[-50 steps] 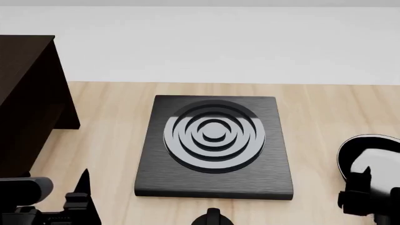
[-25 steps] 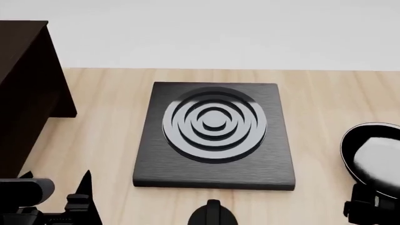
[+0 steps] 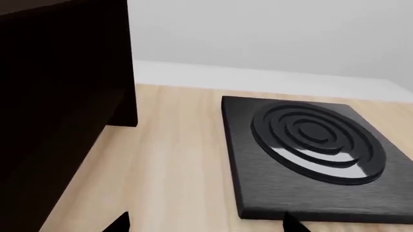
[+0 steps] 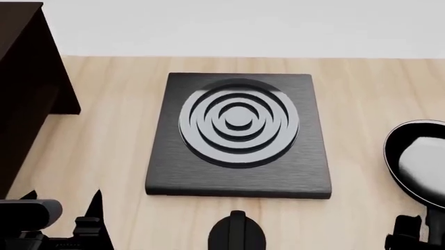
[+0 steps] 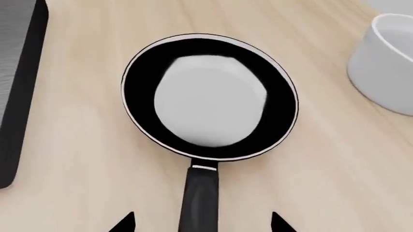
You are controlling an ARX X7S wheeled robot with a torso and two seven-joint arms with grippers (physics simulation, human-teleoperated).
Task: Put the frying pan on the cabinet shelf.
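Observation:
The frying pan [image 5: 210, 96], black with a glossy pale grey inside, lies flat on the wooden counter, and its rim shows at the right edge of the head view [image 4: 417, 156]. Its short black handle [image 5: 201, 193] points back toward my right gripper [image 5: 201, 224]. That gripper is open, with one fingertip on each side of the handle and a gap to both. My left gripper [image 3: 206, 224] is open over bare wood, holding nothing. The dark cabinet [image 4: 28, 78] stands at the far left, its side wall [image 3: 58, 96] close by the left gripper. The cabinet shelf is hidden.
A square black hob plate [image 4: 240, 135] with concentric rings lies mid-counter between the cabinet and the pan, and it also shows in both wrist views [image 3: 310, 154] [image 5: 19, 72]. Just to the right of the pan stands a white bowl [image 5: 387, 63]. A white wall [image 4: 243, 26] backs the counter.
The head view has shifted: the hob plate and cabinet sit higher in the frame, and more of the pan shows. The right gripper has sunk toward the frame's lower edge.

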